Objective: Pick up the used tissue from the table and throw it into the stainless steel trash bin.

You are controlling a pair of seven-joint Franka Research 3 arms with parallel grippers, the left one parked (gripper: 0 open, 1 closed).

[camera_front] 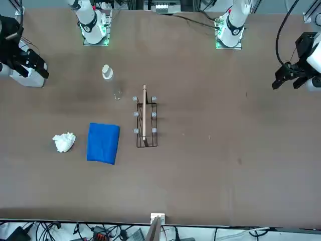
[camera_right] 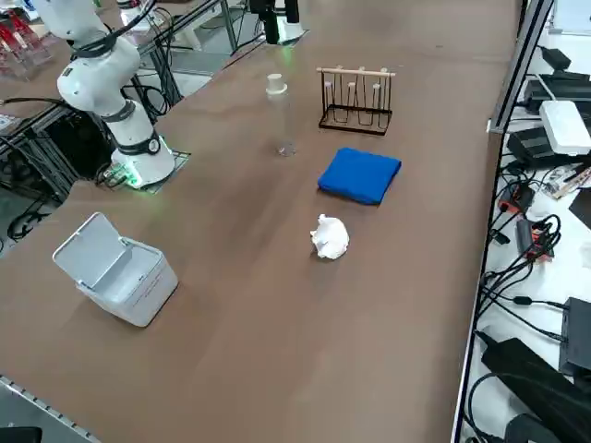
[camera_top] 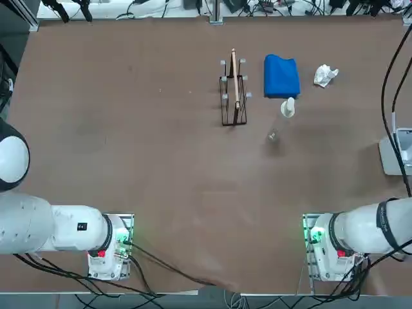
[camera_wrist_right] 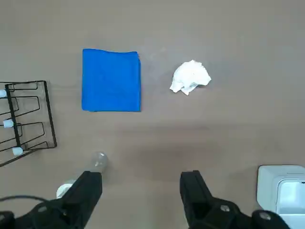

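Lettering, labels, brands, numbers and signs: none legible; no readable text can be made out on any item.

And we're under bright, even, diffuse light here, the brown bench (camera_top: 193, 174) clearly visible in every view! A faint pale sheen lies on it in the wrist view, with soft, smudgy shadows alongside. Look at the crumpled tissue (camera_right: 330, 237): just a weak shadow hugging its edge, its folds softly shaded. Small green lights glow at the right arm's base (camera_top: 315, 235). The transparent bottle (camera_front: 114, 86) nearly melts into the brown, while the wire rack (camera_right: 356, 101) stays crisply readable from the side!
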